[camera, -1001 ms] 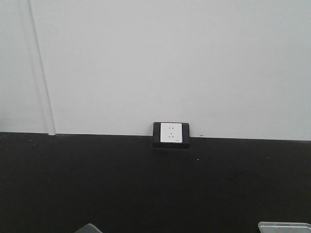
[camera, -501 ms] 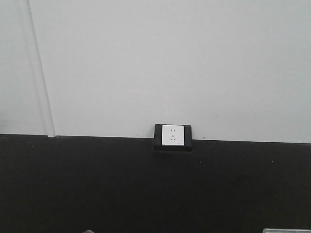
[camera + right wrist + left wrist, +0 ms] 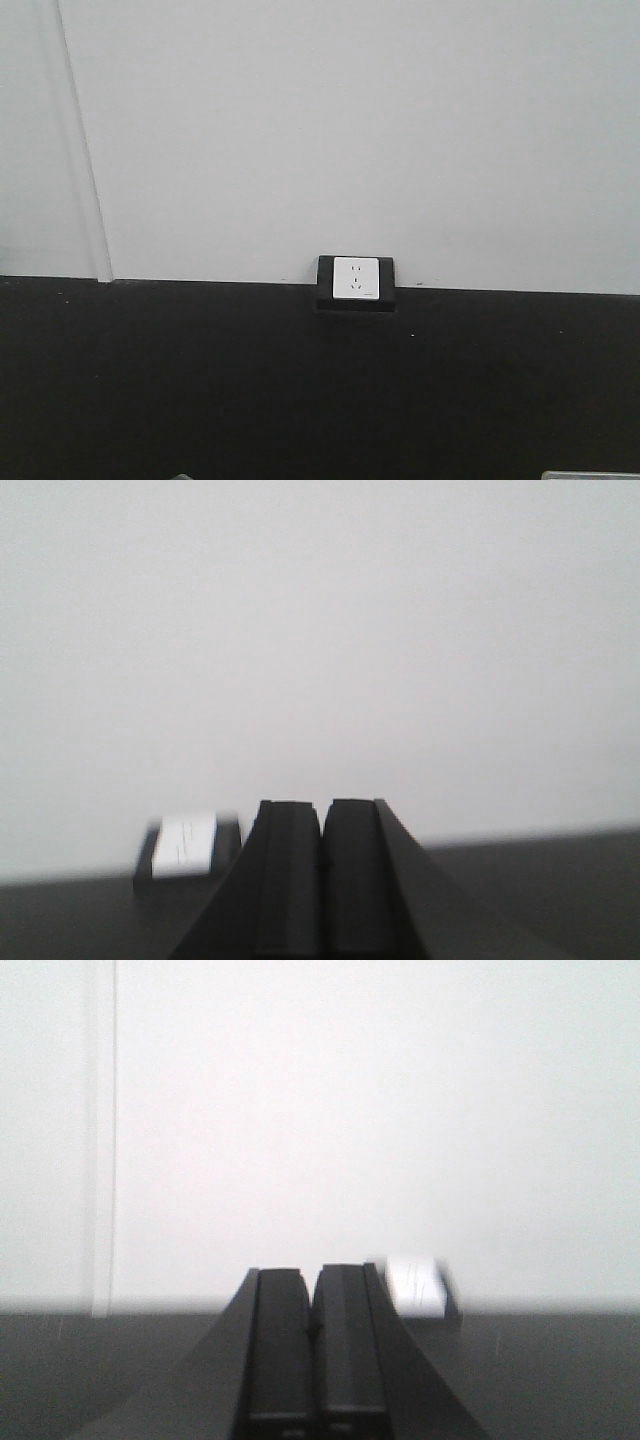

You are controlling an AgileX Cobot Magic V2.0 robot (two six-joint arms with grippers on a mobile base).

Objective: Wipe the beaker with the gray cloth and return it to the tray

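The left tool is pointing level at the pale grey wall, its 2 black fingers pressing flat together with nothing between them. The right tool is sitting the same way, closed tight and gripping nothing. A white wall socket in a black frame is standing where the wall meets the black desk. Only a sliver of the flat silver-grey metal tray is showing on the desk at the front view's lower right edge. Where the small clear glass beaker is cannot be told.
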